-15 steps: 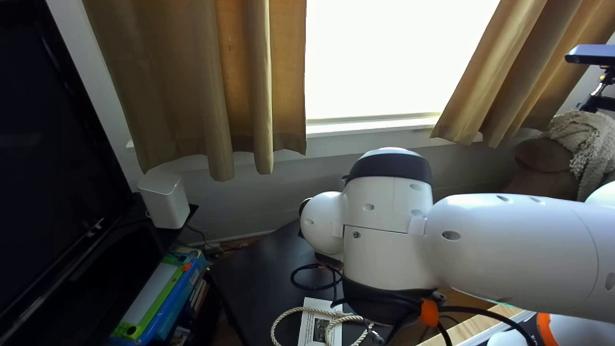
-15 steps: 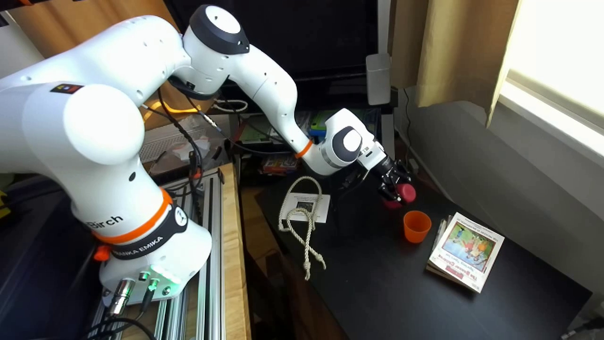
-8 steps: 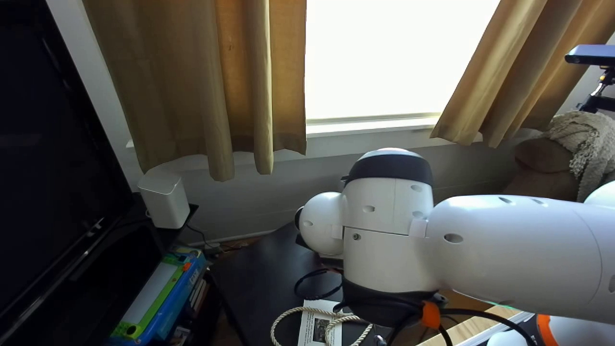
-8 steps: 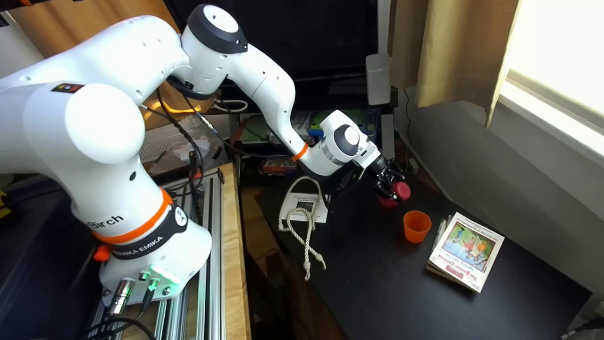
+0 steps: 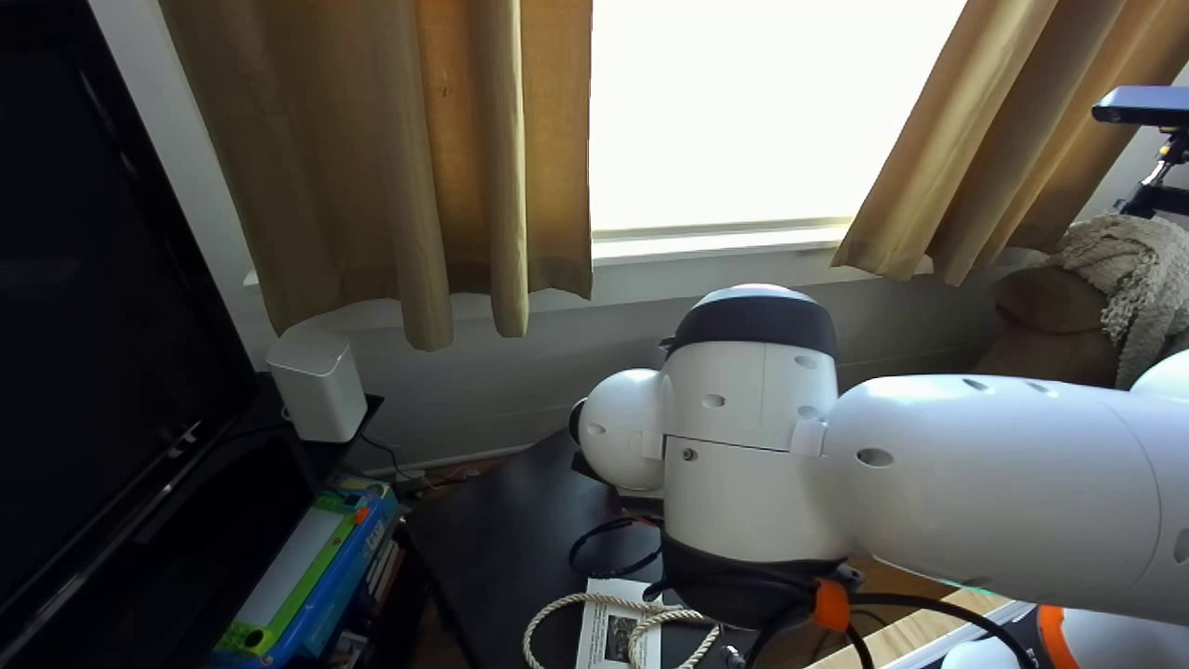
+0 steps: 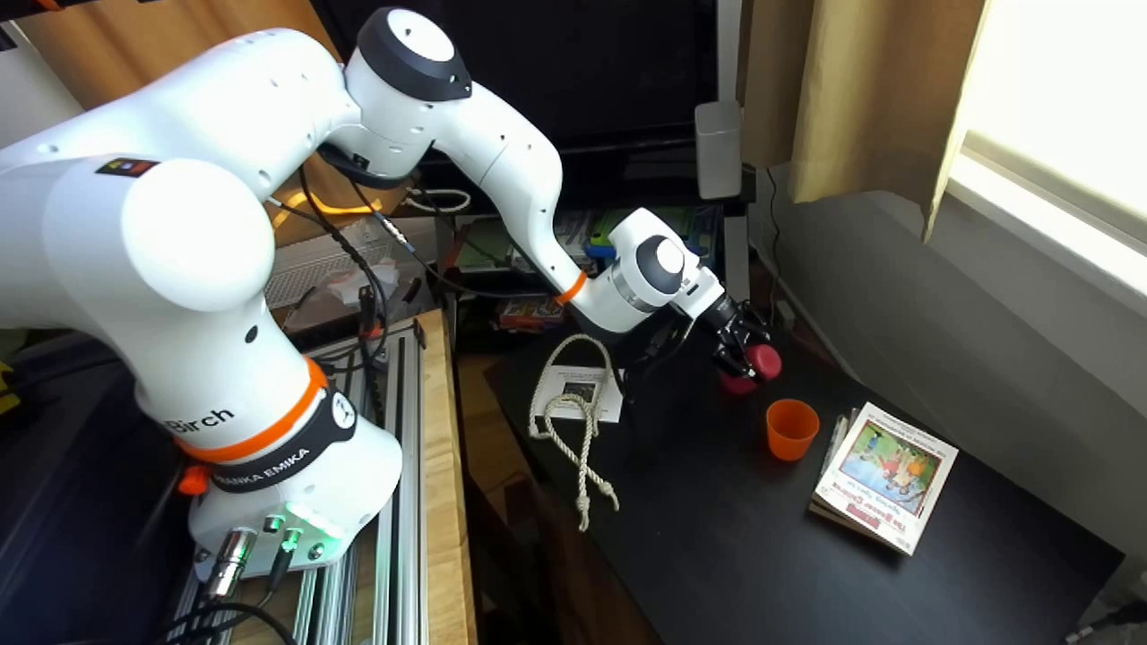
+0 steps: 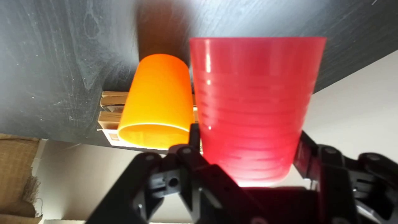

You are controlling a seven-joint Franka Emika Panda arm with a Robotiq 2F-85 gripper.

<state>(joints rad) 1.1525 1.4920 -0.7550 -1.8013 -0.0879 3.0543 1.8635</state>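
My gripper is shut on a red cup, and its fingers press the cup's sides in the wrist view. The cup's narrow base is toward the gripper's body, and its wide rim points to the top of the wrist picture. The cup is tilted, and I cannot tell whether it touches the table. An orange cup stands upright on the black table, close beside the red cup. The orange cup also shows in the wrist view, mouth the opposite way. In an exterior view the arm hides the gripper.
A stack of books lies beside the orange cup. A knotted rope lies over a white booklet near the table's edge. A grey wall and window rise behind the table. A white speaker stands beside the television.
My gripper, with the red cup in it, has shifted slightly left, away from the orange cup. Over the last half second it has barely moved. The orange cup, books and rope have not moved.
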